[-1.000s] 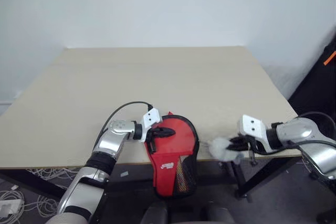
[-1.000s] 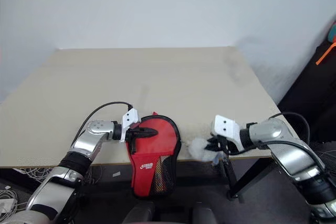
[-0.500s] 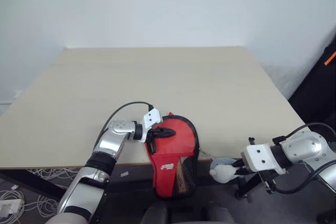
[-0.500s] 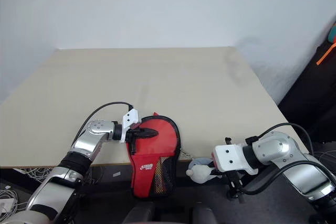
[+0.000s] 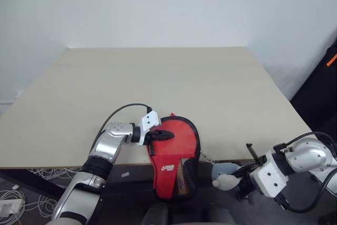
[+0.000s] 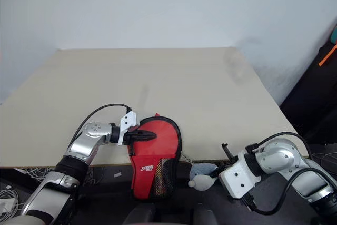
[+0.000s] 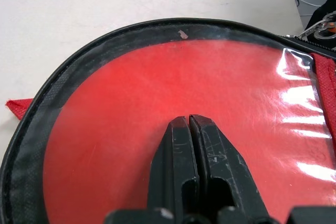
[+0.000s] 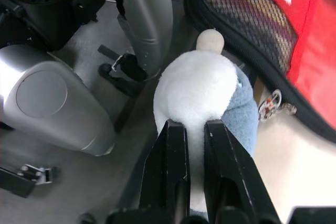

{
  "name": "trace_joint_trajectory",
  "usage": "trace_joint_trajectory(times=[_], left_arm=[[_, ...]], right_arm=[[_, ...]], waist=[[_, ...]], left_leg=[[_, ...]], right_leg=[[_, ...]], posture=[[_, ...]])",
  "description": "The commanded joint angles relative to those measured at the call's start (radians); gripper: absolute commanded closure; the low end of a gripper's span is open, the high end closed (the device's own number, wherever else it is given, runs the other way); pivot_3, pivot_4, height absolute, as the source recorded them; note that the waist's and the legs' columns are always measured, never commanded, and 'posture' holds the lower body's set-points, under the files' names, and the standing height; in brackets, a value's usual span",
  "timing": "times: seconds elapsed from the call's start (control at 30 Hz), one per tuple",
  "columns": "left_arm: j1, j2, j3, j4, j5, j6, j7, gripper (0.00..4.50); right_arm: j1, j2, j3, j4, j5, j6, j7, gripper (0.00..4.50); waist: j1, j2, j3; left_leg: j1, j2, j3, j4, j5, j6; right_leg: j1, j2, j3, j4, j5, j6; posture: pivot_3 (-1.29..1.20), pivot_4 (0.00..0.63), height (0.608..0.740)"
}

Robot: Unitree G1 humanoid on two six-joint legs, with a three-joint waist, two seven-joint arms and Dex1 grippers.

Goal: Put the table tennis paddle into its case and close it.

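The case (image 5: 176,151) is a red pouch with black edging. It lies at the table's near edge, and its mesh-pocket end hangs down over that edge. My left gripper (image 5: 167,135) is shut, its fingertips resting on the round red face of the case (image 7: 131,93). My right gripper (image 5: 239,175) sits in front of the table edge, to the right of the case, shut on a fluffy white and grey-blue plush toy. A small metal ring (image 8: 270,106) shows by the toy next to the case's zip edge. The table tennis paddle is hidden.
The beige table (image 5: 158,77) stretches away to a white wall. Cables (image 5: 16,196) lie on the floor under its left side. Black table legs (image 5: 247,188) stand under the near right corner, and a dark object (image 5: 324,77) stands at the right.
My right gripper has carried the fluffy toy back from the table edge and has turned. The left gripper and the case have stayed put.
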Motion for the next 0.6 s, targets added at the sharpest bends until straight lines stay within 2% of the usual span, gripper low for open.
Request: trace_joint_trajectory(times=[0.03, 0.43, 0.6], left_arm=[[0.029, 0.021, -0.027, 0.041, 0.046, 0.039, -0.001, 4.50], [0.006, 0.012, -0.032, 0.065, 0.050, 0.036, -0.004, 4.50], [0.000, 0.008, -0.033, 0.070, 0.050, 0.034, -0.003, 4.50]], right_arm=[[0.021, -0.021, -0.001, 0.039, -0.025, -0.118, 0.023, 4.49], [0.044, -0.051, 0.015, 0.135, -0.113, -0.325, -0.010, 4.49], [0.026, -0.043, 0.025, 0.147, -0.132, -0.312, -0.028, 4.49]], waist=[[0.003, 0.000, 0.000], [0.014, 0.001, 0.000], [0.014, 0.001, -0.001]], left_leg=[[0.000, 0.000, 0.000, 0.000, 0.000, 0.000], [0.000, 0.000, 0.000, 0.001, 0.000, 0.001], [0.001, 0.000, 0.000, 0.002, -0.001, 0.001]], right_leg=[[0.000, 0.000, 0.000, 0.000, 0.000, 0.000], [0.002, 0.000, 0.000, 0.000, 0.000, 0.000], [0.004, 0.000, 0.000, 0.000, 0.000, 0.000]], posture=[[0.00, 0.000, 0.739], [0.00, 0.000, 0.739], [0.00, 0.000, 0.739]])
